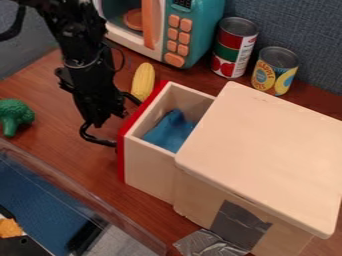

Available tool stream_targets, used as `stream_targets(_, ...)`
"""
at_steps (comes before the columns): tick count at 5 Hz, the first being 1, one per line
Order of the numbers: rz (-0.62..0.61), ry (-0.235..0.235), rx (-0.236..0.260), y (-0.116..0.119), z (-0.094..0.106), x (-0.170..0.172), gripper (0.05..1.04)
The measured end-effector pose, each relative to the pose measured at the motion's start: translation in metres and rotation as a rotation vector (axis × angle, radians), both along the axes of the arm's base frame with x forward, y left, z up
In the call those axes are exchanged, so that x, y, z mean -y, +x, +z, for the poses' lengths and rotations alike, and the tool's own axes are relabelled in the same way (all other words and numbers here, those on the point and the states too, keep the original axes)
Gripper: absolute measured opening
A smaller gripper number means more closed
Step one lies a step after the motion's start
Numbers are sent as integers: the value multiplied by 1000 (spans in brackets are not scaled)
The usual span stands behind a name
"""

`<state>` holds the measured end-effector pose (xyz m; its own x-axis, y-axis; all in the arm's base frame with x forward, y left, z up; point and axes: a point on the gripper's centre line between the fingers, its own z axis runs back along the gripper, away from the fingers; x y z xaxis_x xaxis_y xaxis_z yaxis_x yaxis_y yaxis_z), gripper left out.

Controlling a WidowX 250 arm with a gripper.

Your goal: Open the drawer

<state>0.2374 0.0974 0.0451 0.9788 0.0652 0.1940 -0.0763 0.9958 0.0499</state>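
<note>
I had the black two-finger gripper (127,123) closed on the black handle of the cream, red-fronted box drawer (148,169). Drawer stood partly out of its boxy cream cabinet (264,145) — blue object (168,134) inside.

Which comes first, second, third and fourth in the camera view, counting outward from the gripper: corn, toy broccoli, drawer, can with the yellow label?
From the gripper:
1. Drawer, right beside it
2. Corn, just behind
3. Toy broccoli, at the picture's left edge
4. Can with the yellow label, back right
</note>
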Motion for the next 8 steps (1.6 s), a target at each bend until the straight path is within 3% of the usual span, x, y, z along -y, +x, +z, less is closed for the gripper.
stream_targets(3,10,18,-11,-8,1,-18,121)
stream_targets(5,-38,1,-14,-7,-1,-15,164)
stream_targets(6,-121,-3,-38,-9,-3,-12,396)
stream_targets(7,-168,-20,-47,-4,3,-12,712)
stream_targets(8,-208,-29,-22,0,15,-10,977)
